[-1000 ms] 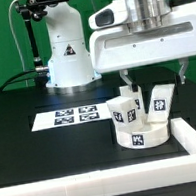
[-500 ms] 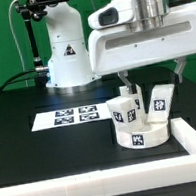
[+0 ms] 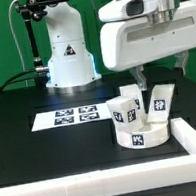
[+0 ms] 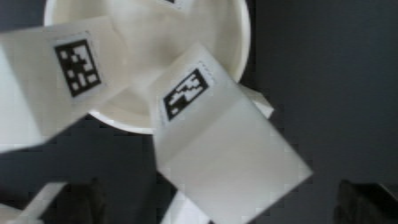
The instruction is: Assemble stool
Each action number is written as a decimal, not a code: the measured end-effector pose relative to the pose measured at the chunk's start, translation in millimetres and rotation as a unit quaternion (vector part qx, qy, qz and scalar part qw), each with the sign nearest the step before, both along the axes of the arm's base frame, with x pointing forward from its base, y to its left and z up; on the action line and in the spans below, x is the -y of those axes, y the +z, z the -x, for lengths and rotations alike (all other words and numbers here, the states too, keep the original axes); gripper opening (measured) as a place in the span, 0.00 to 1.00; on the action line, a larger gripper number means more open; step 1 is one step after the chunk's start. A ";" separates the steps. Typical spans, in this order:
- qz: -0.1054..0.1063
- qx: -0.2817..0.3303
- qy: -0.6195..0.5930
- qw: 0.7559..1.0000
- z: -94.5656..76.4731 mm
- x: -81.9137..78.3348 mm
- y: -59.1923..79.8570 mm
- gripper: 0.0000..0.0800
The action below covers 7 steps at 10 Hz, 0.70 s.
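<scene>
The white round stool seat (image 3: 141, 133) lies on the black table against the white wall. Three white tagged legs stand on it: one at the front (image 3: 124, 110), one on the exterior view's right (image 3: 159, 102), one behind (image 3: 131, 90). My gripper (image 3: 163, 73) hangs open just above the legs, its fingers apart over the right-hand leg. In the wrist view the seat (image 4: 169, 40) is beneath, a tagged leg (image 4: 217, 145) fills the middle between my dark fingers (image 4: 32, 205), and another leg (image 4: 45, 80) stands beside it. My gripper (image 4: 199, 212) holds nothing.
The marker board (image 3: 76, 115) lies flat on the table to the exterior view's left of the seat. A long white L-shaped wall (image 3: 107, 175) borders the front and right. The robot's base (image 3: 68, 55) stands at the back.
My gripper has moved toward the exterior view's right above the legs. The seat and legs have not moved.
</scene>
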<state>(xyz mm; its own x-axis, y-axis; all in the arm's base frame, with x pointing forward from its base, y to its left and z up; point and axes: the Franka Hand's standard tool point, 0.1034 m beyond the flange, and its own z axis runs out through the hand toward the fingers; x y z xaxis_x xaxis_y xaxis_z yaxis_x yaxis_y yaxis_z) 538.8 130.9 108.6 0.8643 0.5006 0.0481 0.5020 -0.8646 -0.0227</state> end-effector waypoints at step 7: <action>0.023 0.002 0.138 0.990 5.6 6.9 -15.6 0.81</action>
<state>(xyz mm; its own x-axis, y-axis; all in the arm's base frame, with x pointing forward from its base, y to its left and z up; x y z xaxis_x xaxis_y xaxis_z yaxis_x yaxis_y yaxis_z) 533.2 124.0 92.9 0.6938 0.7197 0.0232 0.7196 -0.6942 0.0171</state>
